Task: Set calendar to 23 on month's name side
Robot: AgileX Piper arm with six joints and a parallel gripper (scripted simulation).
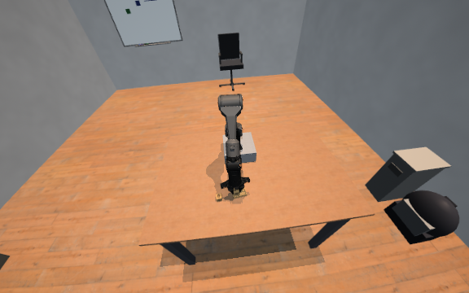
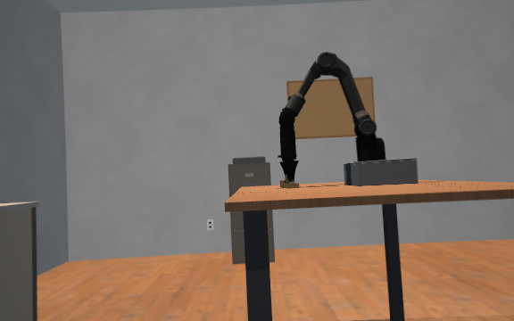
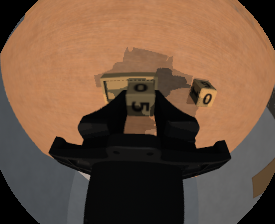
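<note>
My gripper (image 1: 235, 188) (image 2: 289, 176) (image 3: 141, 97) points straight down and is shut on a tan date cube (image 3: 140, 106). The cube's faces toward the wrist camera show 0 and 5. The cube is held low, at the small tan tray (image 1: 242, 194) (image 2: 294, 185) (image 3: 113, 86); I cannot tell whether it touches the tray's floor. The second cube (image 1: 218, 197) (image 3: 204, 95) lies loose on the table just beside the tray, outside it, with a 0 showing. The tray lies flat near the table's front middle.
The arm's grey base box (image 1: 249, 149) (image 2: 381, 171) stands on the wooden table (image 1: 300, 183) (image 2: 373, 193) behind the tray. The table's front edge is a short way beyond the tray. A cabinet, a chair and bins stand on the floor around.
</note>
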